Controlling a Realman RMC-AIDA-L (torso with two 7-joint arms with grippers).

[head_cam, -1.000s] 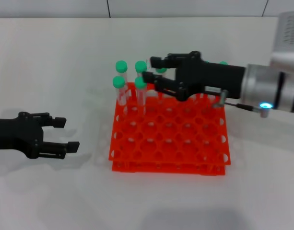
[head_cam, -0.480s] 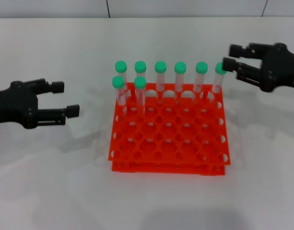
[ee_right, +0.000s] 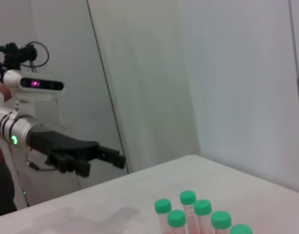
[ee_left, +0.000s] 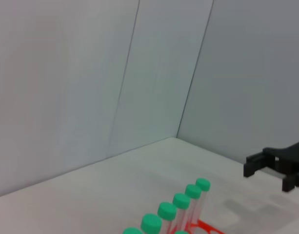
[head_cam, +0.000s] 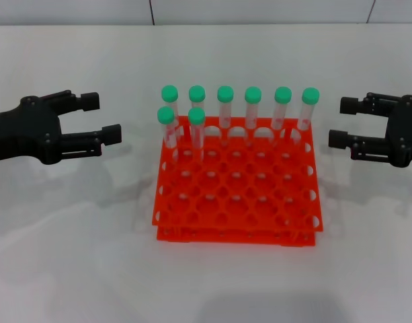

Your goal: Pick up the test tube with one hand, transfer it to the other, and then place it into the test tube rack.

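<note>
While both arms sit off the rack, I log the left gripper (head_cam: 98, 118) at the left edge of the head frame, mid-height, fingers spread apart with nothing between them. My right gripper (head_cam: 345, 122) sits at the right edge of the same frame, at about the same height, fingers likewise parted and empty. Each one hangs above the white table (head_cam: 71, 256), well apart from the rack's nearest side.

Item, centre frame: the test tube rack (head_cam: 236, 195), orange-red, two-tiered, grid of round holes, resting flat on the table.

Item, rack contents: eight green-capped tubes, all upright. Six stand in the rearmost row, running left to right across the upper middle of the frame. Two more stand one row nearer, at the rack's left end. Of those two, I take the test tube (head_cam: 197, 132) to be the right-hand one, seated in its hole just beside its neighbour; I cannot tell it apart from the others by look.

Item, left wrist view: a line of green caps at bottom centre, right gripper (ee_left: 265, 170) at right edge.

Item, right wrist view: left gripper (ee_right: 115, 158) at centre left, a green light on its wrist, caps at the bottom.
</note>
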